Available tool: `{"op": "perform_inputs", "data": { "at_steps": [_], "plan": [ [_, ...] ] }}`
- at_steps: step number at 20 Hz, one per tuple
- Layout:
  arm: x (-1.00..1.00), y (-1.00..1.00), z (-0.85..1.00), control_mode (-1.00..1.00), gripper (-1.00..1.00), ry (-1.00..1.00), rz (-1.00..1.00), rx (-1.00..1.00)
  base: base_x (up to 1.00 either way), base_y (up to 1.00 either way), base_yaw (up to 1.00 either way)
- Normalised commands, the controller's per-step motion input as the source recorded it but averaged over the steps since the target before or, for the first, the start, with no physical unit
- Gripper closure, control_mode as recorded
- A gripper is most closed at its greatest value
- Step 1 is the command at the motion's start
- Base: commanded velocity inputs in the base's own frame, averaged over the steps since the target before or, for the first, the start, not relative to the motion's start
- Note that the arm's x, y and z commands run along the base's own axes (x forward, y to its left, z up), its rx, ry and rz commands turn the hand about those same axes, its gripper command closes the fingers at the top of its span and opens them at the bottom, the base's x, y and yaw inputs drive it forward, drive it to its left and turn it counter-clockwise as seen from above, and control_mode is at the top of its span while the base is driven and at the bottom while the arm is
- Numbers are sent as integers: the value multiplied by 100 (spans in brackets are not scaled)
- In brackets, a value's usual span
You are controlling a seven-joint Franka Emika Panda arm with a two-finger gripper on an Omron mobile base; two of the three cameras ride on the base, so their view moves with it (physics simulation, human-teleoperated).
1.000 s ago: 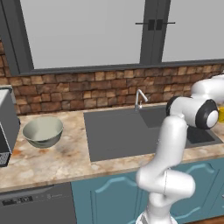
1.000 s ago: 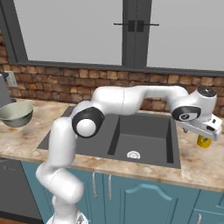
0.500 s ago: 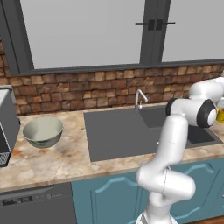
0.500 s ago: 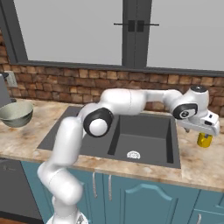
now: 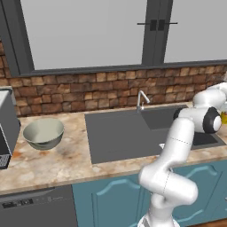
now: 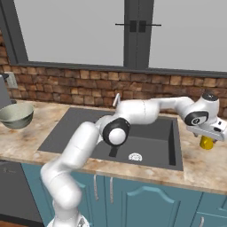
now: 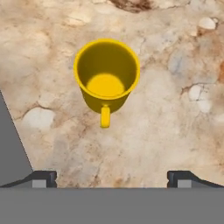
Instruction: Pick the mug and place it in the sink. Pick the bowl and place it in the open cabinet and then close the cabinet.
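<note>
The yellow mug [image 7: 106,78] stands upright on the beige marbled counter, its handle [image 7: 105,116] pointing toward my hand. My gripper [image 7: 113,178] hovers above it, open, with nothing between its fingertips [image 7: 43,177]. In the right base view the gripper [image 6: 207,134] sits just over the mug [image 6: 206,142], right of the dark grey sink [image 6: 80,133]. The pale grey-green bowl [image 5: 43,132] rests on the counter left of the sink [image 5: 115,137] and also appears at the far left as bowl [image 6: 15,115]. The cabinet is below the counter.
A silver faucet [image 5: 142,99] rises behind the basin, whose white drain [image 6: 134,156] lies near the front. A grey appliance [image 5: 6,124] stands at the counter's left end. A brick wall and window back the counter; teal cupboards [image 6: 133,199] run below.
The arm's elbow has swung rightward over the sink and the hand has settled slightly lower over the mug. The mug and the bowl have not moved; the jaws stay wide.
</note>
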Motion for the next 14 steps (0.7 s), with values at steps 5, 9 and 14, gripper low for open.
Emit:
{"op": "perform_inputs", "data": {
  "at_steps": [5, 9, 14],
  "plan": [
    [28, -25, -27, -100, -100, 3, 0, 1, 0, 0, 0],
    [25, -3, -25, -100, -100, 0, 0, 7, 0, 0, 0],
    [23, -1, -21, -100, -100, 0, 0, 6, 0, 0, 0]
  ]
}}
